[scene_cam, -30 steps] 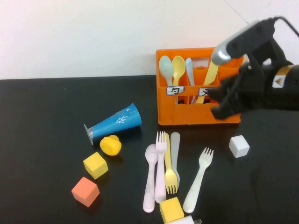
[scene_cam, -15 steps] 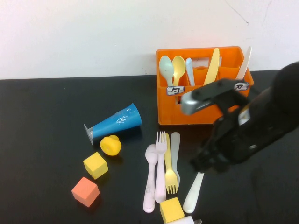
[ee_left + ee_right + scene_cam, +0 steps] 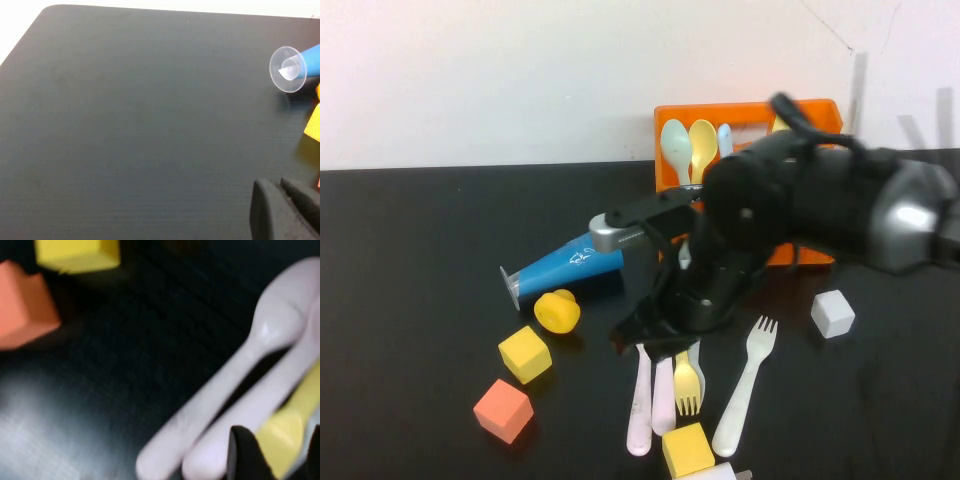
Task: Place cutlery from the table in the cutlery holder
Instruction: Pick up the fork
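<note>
The orange cutlery holder (image 3: 670, 180) stands at the back of the black table (image 3: 410, 260), partly hidden by my right arm; two spoons (image 3: 701, 141) stand in its left compartment. On the table in front lie a pink spoon (image 3: 640, 410), a pink fork (image 3: 663, 400), a yellow fork (image 3: 687, 385) and a white fork (image 3: 745, 390). My right gripper (image 3: 655, 340) hangs low over the top ends of this pile. In the right wrist view it (image 3: 280, 455) is open, with the yellow fork (image 3: 285, 432) between its fingers, beside the pink fork (image 3: 260, 410) and pink spoon (image 3: 240, 365). My left gripper (image 3: 275, 186) is shut and empty over bare table, out of the high view.
A blue cone cup (image 3: 565, 262) lies on its side left of the holder, its clear base in the left wrist view (image 3: 287, 69). Around the pile are a yellow round piece (image 3: 557, 310), yellow cubes (image 3: 524, 353) (image 3: 687, 448), an orange cube (image 3: 503, 410) and a white cube (image 3: 832, 312).
My right arm has swung from the holder down and to the left, and now sits over the cutlery pile. The cutlery on the table has not moved.
</note>
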Robot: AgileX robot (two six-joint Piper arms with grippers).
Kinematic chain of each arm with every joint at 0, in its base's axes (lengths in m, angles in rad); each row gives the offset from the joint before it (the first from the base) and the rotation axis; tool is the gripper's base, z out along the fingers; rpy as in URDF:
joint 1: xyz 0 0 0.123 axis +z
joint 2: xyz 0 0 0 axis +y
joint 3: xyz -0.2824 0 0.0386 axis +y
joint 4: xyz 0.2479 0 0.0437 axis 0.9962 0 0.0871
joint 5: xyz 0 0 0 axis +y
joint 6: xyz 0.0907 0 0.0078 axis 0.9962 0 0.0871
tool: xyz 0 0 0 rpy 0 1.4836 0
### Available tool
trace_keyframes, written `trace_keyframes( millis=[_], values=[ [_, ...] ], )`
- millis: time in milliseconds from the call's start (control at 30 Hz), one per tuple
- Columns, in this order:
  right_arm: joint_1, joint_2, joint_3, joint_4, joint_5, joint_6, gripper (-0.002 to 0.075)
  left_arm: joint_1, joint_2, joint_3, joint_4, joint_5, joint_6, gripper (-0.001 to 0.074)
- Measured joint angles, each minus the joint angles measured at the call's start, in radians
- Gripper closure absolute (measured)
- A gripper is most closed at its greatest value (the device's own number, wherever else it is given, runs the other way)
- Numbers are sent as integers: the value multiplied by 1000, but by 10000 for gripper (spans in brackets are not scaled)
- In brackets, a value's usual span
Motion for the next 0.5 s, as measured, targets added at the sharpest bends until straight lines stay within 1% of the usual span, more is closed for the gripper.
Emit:
trace_keyframes(
  millis=[233, 367, 500],
  values=[
    [8, 166, -181, -70, 92, 69, 459, 0, 0, 0, 0, 0, 0, 736],
    [10, 215, -232, -107, 130, 110, 459, 0, 0, 0, 0, 0, 0, 736],
    [10, 231, -241, -134, 137, 131, 459, 0, 0, 0, 0, 0, 2, 736]
  ],
)
